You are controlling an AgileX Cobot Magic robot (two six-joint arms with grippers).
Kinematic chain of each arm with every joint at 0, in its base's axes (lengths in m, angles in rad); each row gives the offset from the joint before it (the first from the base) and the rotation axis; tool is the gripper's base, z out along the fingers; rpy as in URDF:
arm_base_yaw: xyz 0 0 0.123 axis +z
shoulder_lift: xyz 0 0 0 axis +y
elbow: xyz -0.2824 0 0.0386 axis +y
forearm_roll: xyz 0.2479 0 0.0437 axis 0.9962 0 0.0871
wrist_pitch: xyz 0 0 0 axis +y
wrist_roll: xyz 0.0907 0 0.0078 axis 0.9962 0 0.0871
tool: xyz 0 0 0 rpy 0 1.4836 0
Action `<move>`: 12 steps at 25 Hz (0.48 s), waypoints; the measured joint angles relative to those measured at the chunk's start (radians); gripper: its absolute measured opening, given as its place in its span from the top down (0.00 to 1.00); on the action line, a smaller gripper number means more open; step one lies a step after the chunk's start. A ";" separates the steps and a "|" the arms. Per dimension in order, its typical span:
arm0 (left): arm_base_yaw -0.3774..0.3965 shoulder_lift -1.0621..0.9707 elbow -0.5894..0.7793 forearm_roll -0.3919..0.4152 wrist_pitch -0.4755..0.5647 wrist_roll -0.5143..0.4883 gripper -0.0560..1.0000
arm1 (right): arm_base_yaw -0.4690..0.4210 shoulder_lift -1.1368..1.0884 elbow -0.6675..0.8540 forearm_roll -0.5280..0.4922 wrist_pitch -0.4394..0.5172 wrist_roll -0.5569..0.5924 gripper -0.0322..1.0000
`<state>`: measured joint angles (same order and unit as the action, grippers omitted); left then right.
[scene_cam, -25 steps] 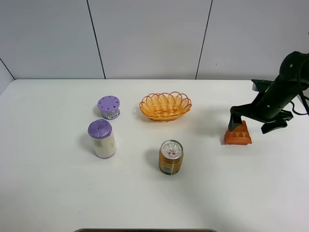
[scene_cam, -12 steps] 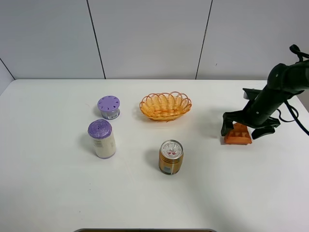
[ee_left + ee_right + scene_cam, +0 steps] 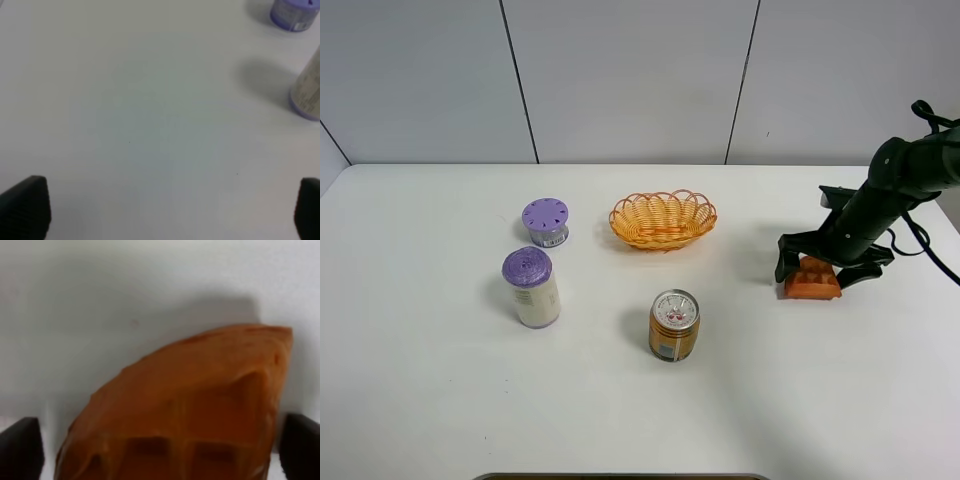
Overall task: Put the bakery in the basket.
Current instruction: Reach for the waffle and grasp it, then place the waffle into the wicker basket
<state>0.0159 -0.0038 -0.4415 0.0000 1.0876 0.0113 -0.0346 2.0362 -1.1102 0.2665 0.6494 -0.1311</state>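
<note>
The bakery (image 3: 811, 281), an orange-brown waffle wedge with square dimples, lies on the white table at the right. My right gripper (image 3: 818, 272) is down over it, open, one finger on each side; I cannot tell whether the fingers touch it. In the right wrist view the waffle (image 3: 190, 410) fills the space between the two dark fingertips (image 3: 17, 447). The woven orange-yellow basket (image 3: 663, 221) stands empty at the back centre, well left of the waffle. My left gripper (image 3: 165, 207) is open over bare table and does not show in the exterior view.
An orange-labelled drink can (image 3: 674, 325) stands at front centre. A white jar with a purple lid (image 3: 531, 287) and a small purple-lidded cup (image 3: 546, 221) stand at the left; both show in the left wrist view, jar (image 3: 307, 90) and cup (image 3: 295, 12).
My right gripper has come down and shifted slightly left until its fingers straddle the waffle. The waffle, basket and other items have not moved.
</note>
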 joint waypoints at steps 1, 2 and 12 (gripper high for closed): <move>0.000 0.000 0.000 0.000 0.000 0.000 0.01 | 0.000 0.000 0.000 -0.002 -0.001 0.000 0.08; 0.000 0.000 0.000 0.000 0.000 0.000 0.01 | 0.000 0.001 0.000 -0.002 -0.003 0.000 0.12; 0.000 0.000 0.000 0.000 0.000 0.000 0.01 | 0.000 0.002 -0.001 0.011 -0.002 0.000 0.30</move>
<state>0.0159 -0.0038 -0.4415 0.0000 1.0876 0.0113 -0.0346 2.0380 -1.1110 0.2770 0.6471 -0.1311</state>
